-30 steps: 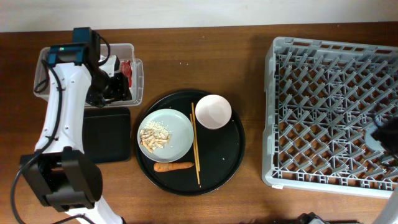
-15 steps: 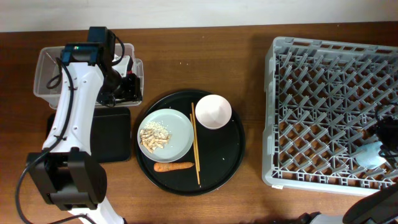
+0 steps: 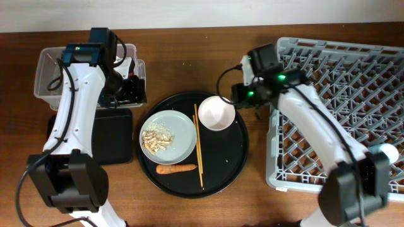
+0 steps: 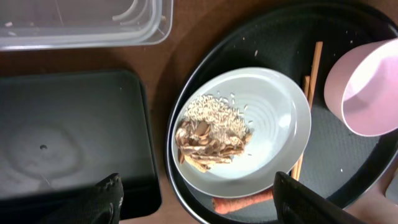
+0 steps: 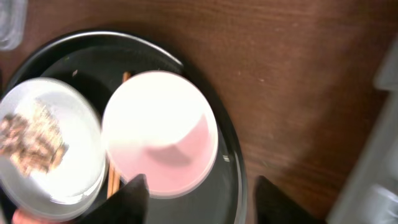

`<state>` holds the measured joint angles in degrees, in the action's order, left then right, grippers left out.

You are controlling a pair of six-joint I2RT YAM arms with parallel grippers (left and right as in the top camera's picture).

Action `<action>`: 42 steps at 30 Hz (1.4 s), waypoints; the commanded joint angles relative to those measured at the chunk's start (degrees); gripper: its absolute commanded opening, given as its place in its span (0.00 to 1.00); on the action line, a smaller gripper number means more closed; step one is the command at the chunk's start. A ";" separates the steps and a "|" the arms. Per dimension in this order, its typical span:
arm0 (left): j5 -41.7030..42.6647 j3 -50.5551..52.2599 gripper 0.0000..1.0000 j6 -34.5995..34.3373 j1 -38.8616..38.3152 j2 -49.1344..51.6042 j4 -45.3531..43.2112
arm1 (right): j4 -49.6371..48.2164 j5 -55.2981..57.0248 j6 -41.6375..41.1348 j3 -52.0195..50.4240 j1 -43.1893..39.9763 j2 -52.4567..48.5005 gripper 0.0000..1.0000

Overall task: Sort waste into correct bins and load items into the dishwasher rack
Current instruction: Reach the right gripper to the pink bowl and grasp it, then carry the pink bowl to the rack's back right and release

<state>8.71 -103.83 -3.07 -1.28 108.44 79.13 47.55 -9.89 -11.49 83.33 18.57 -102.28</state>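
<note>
A pale plate (image 3: 167, 135) with beige food scraps (image 3: 156, 137) sits on the round black tray (image 3: 233, 165). Chopsticks (image 3: 199, 148), a white bowl (image 3: 216, 113) and an orange carrot (image 3: 176, 168) lie there too. My left gripper (image 3: 126, 88) hangs open and empty over the clear tub's (image 3: 47, 69) right end. Its wrist view shows the plate (image 4: 273, 118), scraps (image 4: 211, 134) and carrot (image 4: 239, 202) between the fingers (image 4: 202, 202). My right gripper (image 3: 241, 94) is open and empty beside the bowl (image 5: 158, 134). The light-blue cup (image 3: 386, 153) sits in the grey rack (image 3: 353, 50). The red wrapper is mostly hidden.
The flat black tray (image 3: 113, 135) lies below the clear tub, left of the round tray. It also shows in the left wrist view (image 4: 68, 137). The right arm stretches across the rack's left side. Bare wooden table lies between the round tray and the rack.
The right arm has swung from the rack's lower right corner to beside the bowl, leaving the cup in the rack. The left arm shifted slightly right, then held still.
</note>
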 commanded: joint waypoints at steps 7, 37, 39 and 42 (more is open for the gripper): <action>-0.17 -0.46 0.77 -0.35 -0.11 -1.33 0.07 | -3.45 0.04 -4.31 0.42 0.98 -12.48 0.21; -0.20 -0.46 0.76 -0.35 -0.11 -1.33 0.46 | -9.22 69.20 7.63 4.85 -34.67 3.52 0.04; -0.20 -0.46 0.76 -0.35 -0.11 -1.33 0.44 | -9.27 69.75 7.61 4.85 -37.35 -1.18 0.04; -0.22 -0.46 0.76 -0.35 -0.11 -1.33 0.20 | -8.22 70.53 6.71 4.74 -37.55 -6.84 0.04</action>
<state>8.71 -103.83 -3.07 -1.28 108.44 79.55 38.57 57.89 -3.86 87.64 -19.46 -106.98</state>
